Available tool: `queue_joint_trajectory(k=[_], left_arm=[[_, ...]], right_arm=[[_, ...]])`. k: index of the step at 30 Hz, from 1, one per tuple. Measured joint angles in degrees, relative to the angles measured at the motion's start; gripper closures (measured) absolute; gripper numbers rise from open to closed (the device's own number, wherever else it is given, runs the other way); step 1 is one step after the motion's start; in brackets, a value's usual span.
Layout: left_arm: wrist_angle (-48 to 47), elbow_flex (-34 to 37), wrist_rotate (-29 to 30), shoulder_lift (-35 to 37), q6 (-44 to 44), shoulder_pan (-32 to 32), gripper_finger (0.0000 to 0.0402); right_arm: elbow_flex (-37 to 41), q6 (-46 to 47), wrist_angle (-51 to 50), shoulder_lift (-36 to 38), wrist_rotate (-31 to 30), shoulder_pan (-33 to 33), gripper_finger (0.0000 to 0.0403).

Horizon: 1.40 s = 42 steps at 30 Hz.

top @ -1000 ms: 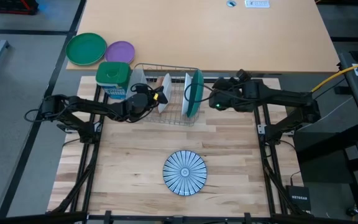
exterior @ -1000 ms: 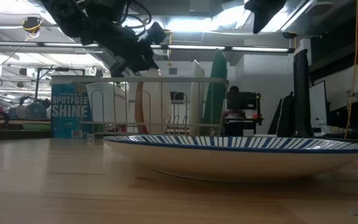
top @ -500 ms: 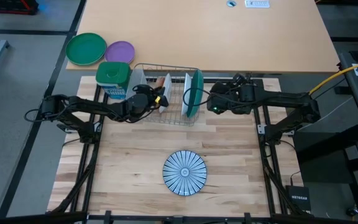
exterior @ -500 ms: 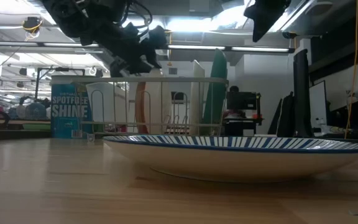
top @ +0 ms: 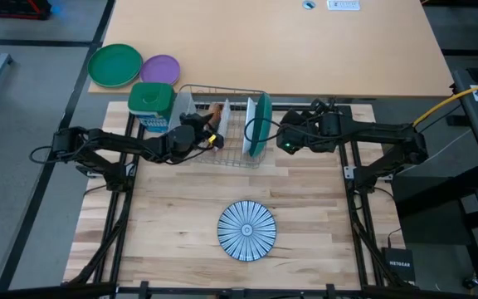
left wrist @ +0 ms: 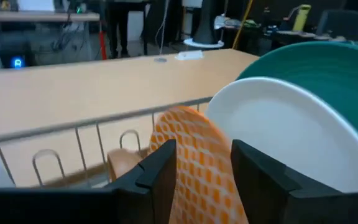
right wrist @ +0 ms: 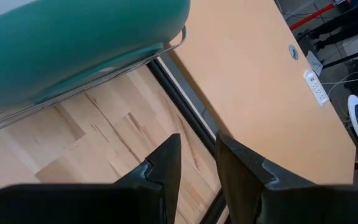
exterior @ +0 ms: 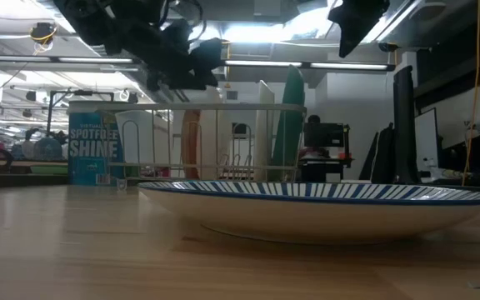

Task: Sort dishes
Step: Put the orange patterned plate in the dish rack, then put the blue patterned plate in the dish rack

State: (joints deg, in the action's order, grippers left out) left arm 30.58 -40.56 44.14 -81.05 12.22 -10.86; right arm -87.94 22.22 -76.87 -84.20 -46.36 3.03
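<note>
A wire dish rack stands at the table's far side. In it stand on edge an orange patterned plate, a white plate and a teal plate. My left gripper is open at the rack's left part, a finger on either side of the orange plate's upper rim; no touch shows. My right gripper hovers open and empty just right of the teal plate, above the rack's right end. A blue-striped plate lies flat on the table near its front edge.
A blue canister with a green lid stands against the rack's left end. A green plate and a smaller purple plate lie beyond the table's far left corner. Bare wood lies between the rack and the blue-striped plate.
My left gripper has opened and let go of the orange plate, which now stands in the rack between the parted fingers. The gripper itself has stayed over the rack's left part.
</note>
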Motion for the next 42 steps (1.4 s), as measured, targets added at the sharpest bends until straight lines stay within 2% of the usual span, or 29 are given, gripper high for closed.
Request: queue_joint_trajectory(k=[8, 17, 20, 26, 32, 38, 42], left_arm=[[0.6, 0.0, 0.0, 2.7, -11.2, 2.7, 0.0258], [0.2, 0.0, -0.9, 4.4, -21.5, 9.7, 0.0259], [-0.1, 0.0, -5.2, 4.4, -26.4, 13.4, 0.0259], [-1.6, 0.0, -19.5, 4.4, -32.6, 21.1, 0.0259], [-11.4, 0.0, -26.8, 4.4, -30.8, 28.0, 0.0259], [-21.5, 0.0, -28.2, 2.0, -29.2, 34.7, 0.0259], [-23.8, 0.0, -29.2, -1.4, -32.8, 38.8, 0.0259]], right_arm=[[0.0, 0.0, 0.0, 0.0, 2.2, 0.0, 0.0299], [0.0, 0.0, 0.1, 0.0, 11.9, -0.1, 0.0299], [0.2, 0.0, 0.4, 0.0, 15.1, -1.1, 0.0299], [5.2, 1.6, 2.1, 0.1, 19.2, -6.5, 0.0299], [16.2, 8.2, 14.5, 0.1, 21.6, -13.4, 0.0299], [28.5, 17.3, 34.5, 0.0, 22.0, -18.9, 0.0299], [35.2, 25.1, 45.8, 0.0, 23.5, -21.5, 0.0299]])
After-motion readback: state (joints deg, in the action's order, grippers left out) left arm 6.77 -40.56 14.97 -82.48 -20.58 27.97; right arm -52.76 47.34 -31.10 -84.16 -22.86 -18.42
